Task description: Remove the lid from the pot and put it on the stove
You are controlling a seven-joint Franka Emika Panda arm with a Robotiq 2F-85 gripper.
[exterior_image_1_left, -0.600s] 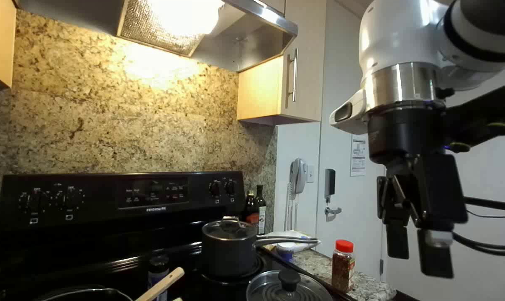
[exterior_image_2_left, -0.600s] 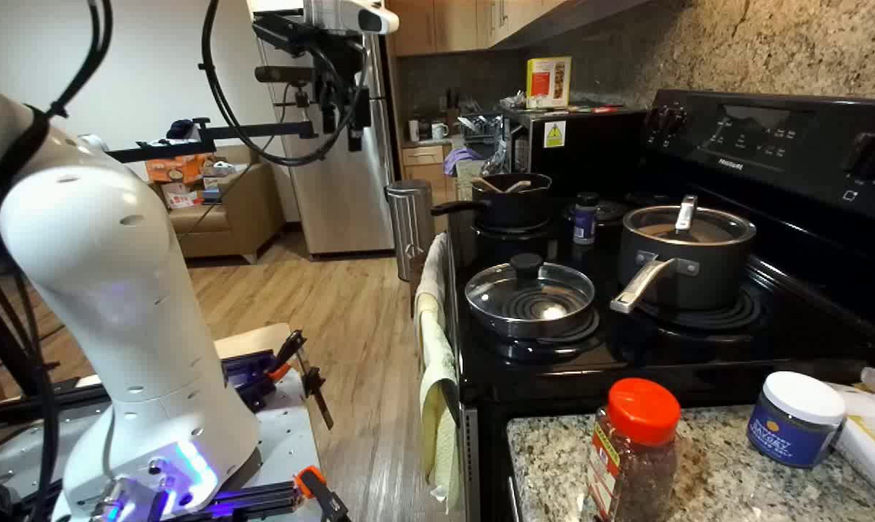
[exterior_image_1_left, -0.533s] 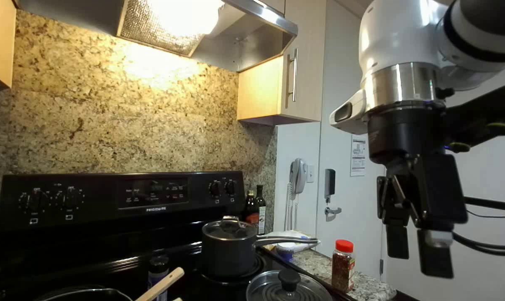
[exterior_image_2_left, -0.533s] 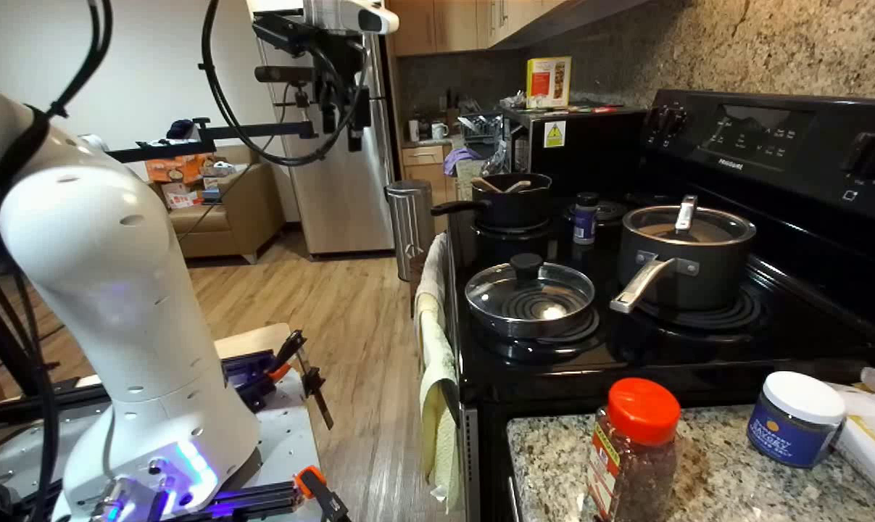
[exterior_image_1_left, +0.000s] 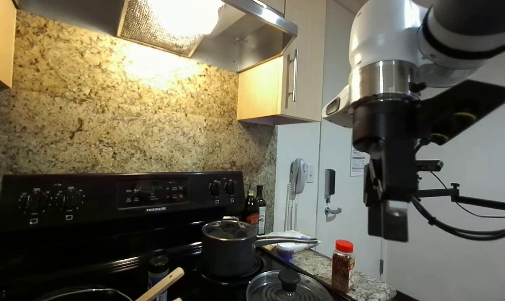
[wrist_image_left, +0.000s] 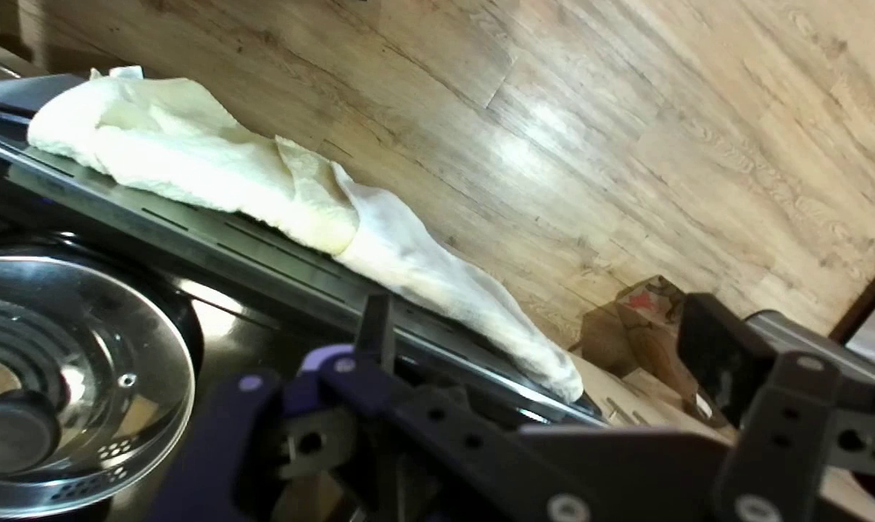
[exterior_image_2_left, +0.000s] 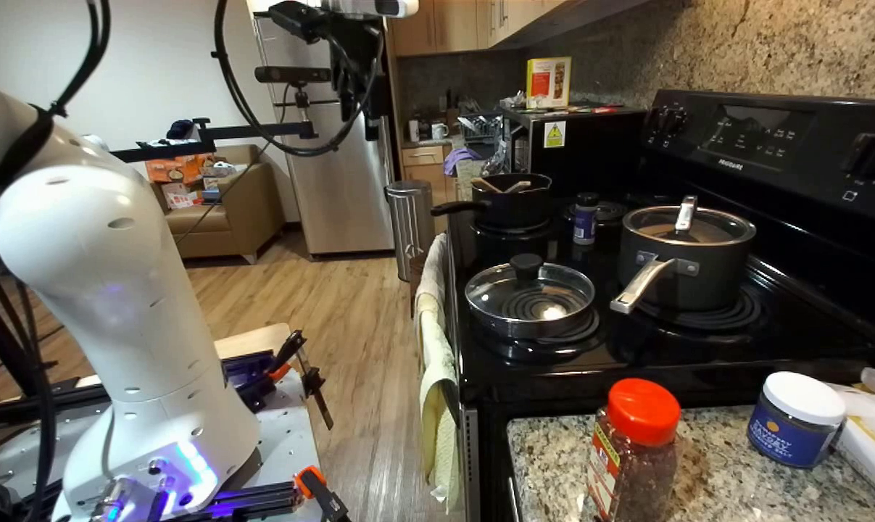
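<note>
— Which step are you on?

— The reach, I judge: the lid (exterior_image_2_left: pixel 712 230) is still on the pot (exterior_image_2_left: pixel 705 285), toward the back of the stove (exterior_image_2_left: pixel 662 355). In an exterior view my gripper (exterior_image_1_left: pixel 387 235) hangs in the air, well apart from them, with the pot at its 9 o'clock.

— And the fingers (wrist_image_left: pixel 378 330)?

— Wide apart in the wrist view, with nothing held; past them I see towel (wrist_image_left: pixel 212 159) and floor (wrist_image_left: pixel 625 145).

— Next move, then?

— I need to travel toward 9, high over the front edge (wrist_image_left: pixel 278 290), which in the wrist view runs from 10 to 4 o'clock. Then I must come down on the lid's loop handle (exterior_image_2_left: pixel 686 214); it shows nearly edge-on in an exterior view, so I expect to turn a little to straddle it.

— What crowds you there?

— In an exterior view a see-through lid (exterior_image_2_left: pixel 524 301) with a black knob (exterior_image_2_left: pixel 526 265) sits between the pot's 8 and 9, a small bottle (exterior_image_2_left: pixel 584 221) at 10, and the pot's long handle (exterior_image_2_left: pixel 644 285) points toward 8. The back panel (exterior_image_2_left: pixel 799 159) rises at 1, so I'd lift straight up before going sideways.

— Room to set it down?

— The stove's black top shows at the pot's 6 o'clock, toward the counter (exterior_image_2_left: pixel 553 442) and red-capped jar (exterior_image_2_left: pixel 636 449); I judge that strip narrow, and the lid's rim could overhang.
</note>
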